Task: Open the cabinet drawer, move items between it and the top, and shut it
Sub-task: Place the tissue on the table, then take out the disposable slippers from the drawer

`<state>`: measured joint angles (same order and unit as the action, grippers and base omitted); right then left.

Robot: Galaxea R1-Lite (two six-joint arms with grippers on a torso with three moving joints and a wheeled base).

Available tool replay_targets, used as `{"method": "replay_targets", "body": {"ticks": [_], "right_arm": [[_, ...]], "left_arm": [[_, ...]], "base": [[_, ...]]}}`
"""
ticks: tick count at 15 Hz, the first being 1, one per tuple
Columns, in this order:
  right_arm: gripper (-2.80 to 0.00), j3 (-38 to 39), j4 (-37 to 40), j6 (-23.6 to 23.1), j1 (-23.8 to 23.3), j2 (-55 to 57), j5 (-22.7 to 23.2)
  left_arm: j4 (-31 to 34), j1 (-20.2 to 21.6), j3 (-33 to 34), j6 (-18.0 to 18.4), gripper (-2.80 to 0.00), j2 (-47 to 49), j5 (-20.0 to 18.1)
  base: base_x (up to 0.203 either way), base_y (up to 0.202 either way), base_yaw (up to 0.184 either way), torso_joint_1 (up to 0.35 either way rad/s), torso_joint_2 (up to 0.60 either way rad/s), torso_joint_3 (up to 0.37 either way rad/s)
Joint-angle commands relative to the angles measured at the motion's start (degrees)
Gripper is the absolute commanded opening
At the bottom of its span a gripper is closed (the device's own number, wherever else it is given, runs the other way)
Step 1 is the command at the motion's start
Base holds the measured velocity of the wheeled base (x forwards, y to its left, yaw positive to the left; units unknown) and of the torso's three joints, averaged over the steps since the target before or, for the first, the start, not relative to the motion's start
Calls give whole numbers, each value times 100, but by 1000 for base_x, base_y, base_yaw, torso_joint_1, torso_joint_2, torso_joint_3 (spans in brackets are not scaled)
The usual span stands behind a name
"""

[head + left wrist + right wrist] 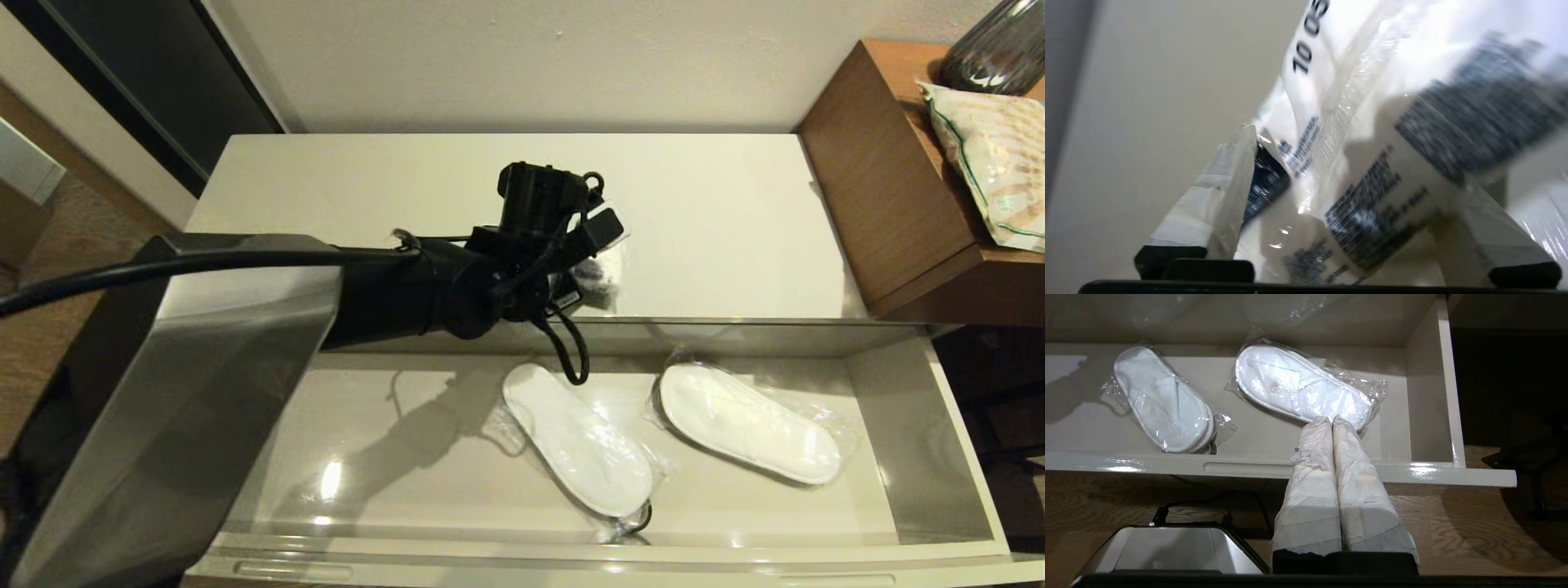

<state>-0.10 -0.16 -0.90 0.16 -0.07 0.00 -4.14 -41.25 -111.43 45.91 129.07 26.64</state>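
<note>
The left gripper reaches in from the left over the front part of the cabinet top, just behind the open drawer's back edge. In the left wrist view its jaws are spread, one taped finger on each side of the white plastic packet. The packet sits between them with its dark blue label against one finger. Whether the pads press on it cannot be told. In the head view the packet shows only partly behind the gripper, low over the top.

Below, the cabinet drawer stands pulled out, its front rim with a slot handle nearest the robot. Two plastic-wrapped white slippers lie flat on its floor. One slipper lies near the middle, the other slipper to its right, both angled, apart from each other.

The right gripper hangs low in front of the drawer, its jaws pressed together on nothing.

On the far right, a green-striped bag rests on the brown wooden furniture.
</note>
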Motion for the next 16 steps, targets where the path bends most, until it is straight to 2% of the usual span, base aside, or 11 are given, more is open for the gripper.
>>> {"method": "replay_targets", "body": {"ticks": [1, 5, 9, 12, 13, 16], "right_arm": [[-280, 1, -2, 2, 2, -1, 0], [-280, 1, -2, 1, 2, -1, 0], [-280, 1, -2, 2, 2, -1, 0], [-280, 1, -2, 2, 2, -1, 0], [-280, 1, -2, -15, 2, -1, 0], [-280, 1, -2, -4, 2, -1, 0]], "left_arm": [[-262, 40, 7, 22, 0, -19, 149], [277, 104, 118, -57, 0, -646, 126], [1349, 81, 154, -581, 0, -1337, 109], [2712, 35, 553, -1205, 0, -2213, 112], [3304, 29, 744, -1565, -280, -2483, 113], [4766, 243, 859, -2950, -280, -3023, 167]], "base": [[0, 0, 0, 0, 0, 0], [0, 0, 0, 0, 0, 0], [0, 0, 0, 0, 0, 0], [0, 0, 0, 0, 0, 0], [0, 0, 0, 0, 0, 0], [0, 0, 0, 0, 0, 0]]}}
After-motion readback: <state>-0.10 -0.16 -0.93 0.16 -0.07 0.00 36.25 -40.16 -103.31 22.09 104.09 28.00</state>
